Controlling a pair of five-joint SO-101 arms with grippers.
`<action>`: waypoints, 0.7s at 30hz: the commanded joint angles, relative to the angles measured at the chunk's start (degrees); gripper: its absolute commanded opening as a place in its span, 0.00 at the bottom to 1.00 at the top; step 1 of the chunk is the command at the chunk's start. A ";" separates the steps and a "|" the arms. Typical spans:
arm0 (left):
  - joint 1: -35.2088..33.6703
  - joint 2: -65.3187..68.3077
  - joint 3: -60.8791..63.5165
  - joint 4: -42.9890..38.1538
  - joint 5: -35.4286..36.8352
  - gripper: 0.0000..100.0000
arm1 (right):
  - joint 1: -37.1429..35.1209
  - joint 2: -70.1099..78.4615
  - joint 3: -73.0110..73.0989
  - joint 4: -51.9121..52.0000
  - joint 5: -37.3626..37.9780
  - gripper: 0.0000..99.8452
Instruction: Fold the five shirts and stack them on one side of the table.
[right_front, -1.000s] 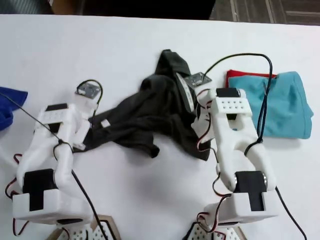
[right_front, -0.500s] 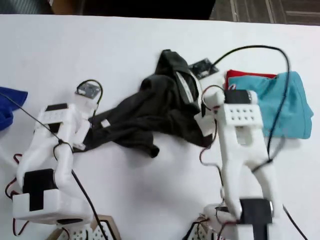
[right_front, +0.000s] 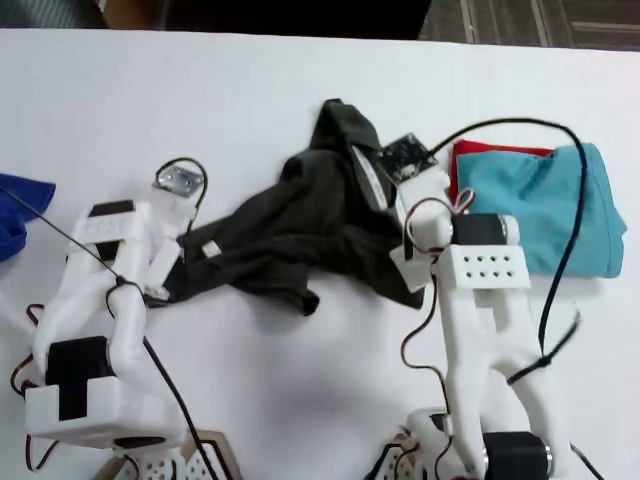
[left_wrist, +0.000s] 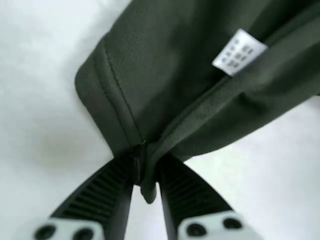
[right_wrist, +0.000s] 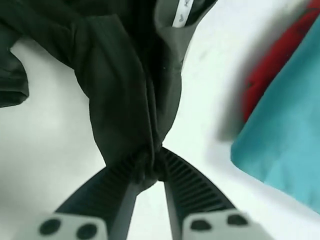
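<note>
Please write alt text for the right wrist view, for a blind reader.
The right gripper is shut on a bunched fold of the black shirt over the white table. Beside it, a teal shirt lies on a red shirt.

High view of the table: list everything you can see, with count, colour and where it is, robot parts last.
black shirt: one, black, crumpled mid-table, between the two arms
teal shirt: one, teal, folded, on the table's right side, lying on the red shirt
red shirt: one, red, under the teal shirt, an edge showing
blue shirt: one, blue, at the table's left edge
table: one, white
left gripper: one, black, shut on the black shirt's edge near its white label
right gripper: one, black, shut on a bunched fold of the black shirt
</note>
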 joint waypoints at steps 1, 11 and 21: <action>-0.18 -1.58 -1.71 0.62 -0.35 0.03 | -0.48 1.63 1.05 -2.95 0.44 0.02; -0.18 -1.58 -1.71 0.62 -0.35 0.03 | -0.13 5.93 0.97 -2.95 0.44 0.15; -0.18 -1.58 -1.71 0.53 -0.35 0.03 | -0.04 6.20 0.88 -2.95 0.62 0.04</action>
